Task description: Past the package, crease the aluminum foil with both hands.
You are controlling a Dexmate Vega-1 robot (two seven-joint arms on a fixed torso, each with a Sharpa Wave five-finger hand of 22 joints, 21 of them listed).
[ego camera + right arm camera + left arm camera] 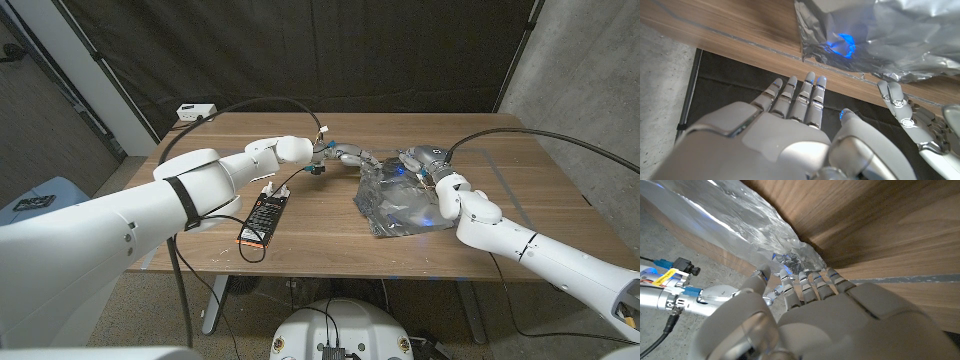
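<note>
A crumpled sheet of aluminum foil [402, 206] lies on the wooden table [320, 250], right of the middle. The black and red package [262, 220] lies to its left, nearer the front edge. My left hand [350, 157] reaches over past the package to the foil's far left corner. Its fingertips [801, 275] touch the crumpled foil edge [792, 260], with the thumb beside them and nothing pinched. My right hand [421, 160] hovers at the foil's far edge, with its fingers [799, 97] straight and just short of the foil [880, 35]. The left hand's fingers [900, 102] show beside it.
A white box [195, 111] with a black cable sits at the table's far left corner. A grey tape line [503, 165] marks the table right of the foil. Dark curtains hang behind the table.
</note>
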